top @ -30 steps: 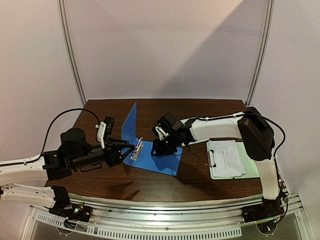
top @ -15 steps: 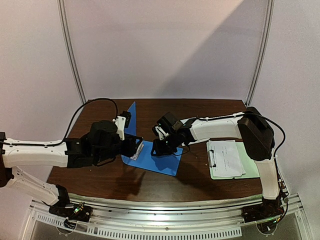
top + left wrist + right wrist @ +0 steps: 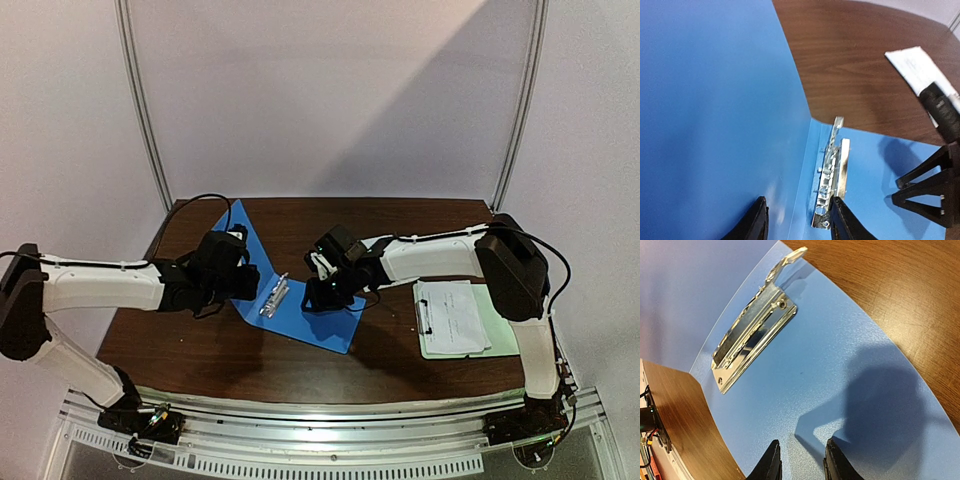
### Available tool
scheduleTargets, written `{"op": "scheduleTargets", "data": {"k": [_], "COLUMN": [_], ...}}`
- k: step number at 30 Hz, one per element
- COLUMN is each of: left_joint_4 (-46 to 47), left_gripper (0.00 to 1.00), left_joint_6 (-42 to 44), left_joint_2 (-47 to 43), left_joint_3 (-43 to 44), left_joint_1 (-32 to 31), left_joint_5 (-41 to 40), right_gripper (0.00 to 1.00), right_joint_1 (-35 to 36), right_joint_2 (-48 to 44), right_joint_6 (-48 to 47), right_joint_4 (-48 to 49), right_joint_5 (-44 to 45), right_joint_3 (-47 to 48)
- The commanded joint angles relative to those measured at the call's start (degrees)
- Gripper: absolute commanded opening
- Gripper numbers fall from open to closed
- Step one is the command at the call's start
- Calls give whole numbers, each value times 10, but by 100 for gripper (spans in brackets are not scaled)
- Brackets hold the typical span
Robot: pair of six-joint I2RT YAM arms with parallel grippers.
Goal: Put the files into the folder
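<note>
The blue folder (image 3: 310, 318) lies open on the table, its cover (image 3: 238, 245) raised and leaning left. A metal clip (image 3: 272, 297) sits by the hinge. My left gripper (image 3: 248, 285) is open at the hinge. In the left wrist view (image 3: 797, 224) one finger is against the cover (image 3: 715, 125) and the other is by the clip's (image 3: 832, 180) near end. My right gripper (image 3: 318, 296) rests on the flat panel, jaws slightly apart and empty. In the right wrist view (image 3: 801, 464) it is on the panel (image 3: 840, 365), near the clip (image 3: 752, 330). The white files (image 3: 455, 315) lie on the clipboard at right.
The pale green clipboard (image 3: 500, 330) sits at the table's right edge, under the sheets. The right arm's white link (image 3: 425, 255) reaches across from the right above the table. A black cable (image 3: 195, 205) loops over the left arm.
My left arm has swung in and back to the left, and the folder's cover has tipped further open to the left. My right gripper has stayed on the flat panel.
</note>
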Motion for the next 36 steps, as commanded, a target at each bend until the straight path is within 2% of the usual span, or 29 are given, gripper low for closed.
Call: {"op": "scheduleTargets", "data": {"k": [1,5,8,10,20,24,29,32,36], "left_joint_4": [-24,-18,-9,-7,8,7,8,3,6], "left_gripper": [43,47,61,67,69,78,89,90,90], "left_joint_6": [8,17,23,30,30,31,23,27,37], "left_joint_2": [34,42,33,28,50,44,-27,-72,-84], "left_joint_3": [13,-8,-33,-44,-69,-81,-111,-114,-102], "left_joint_1": [15,15,15,15,22,21,22,24,26], "left_joint_5": [61,105,121,119,137,148,147,136,146], "right_gripper": [29,29,29,29,30,30,30,30,30], "right_joint_1": [0,-1,-2,-3,-13,-21,-25,-27,-29], "right_joint_2": [39,39,43,45,41,34,37,44,47], "right_joint_6": [-1,-1,-3,-4,-8,-6,-7,-9,-9], "right_joint_4": [-77,-78,-81,-83,-92,-86,-88,-91,-90], "right_joint_5": [19,20,19,19,12,-2,-7,-8,-11], "right_joint_3": [-33,-26,-17,-12,2,5,18,24,27]}}
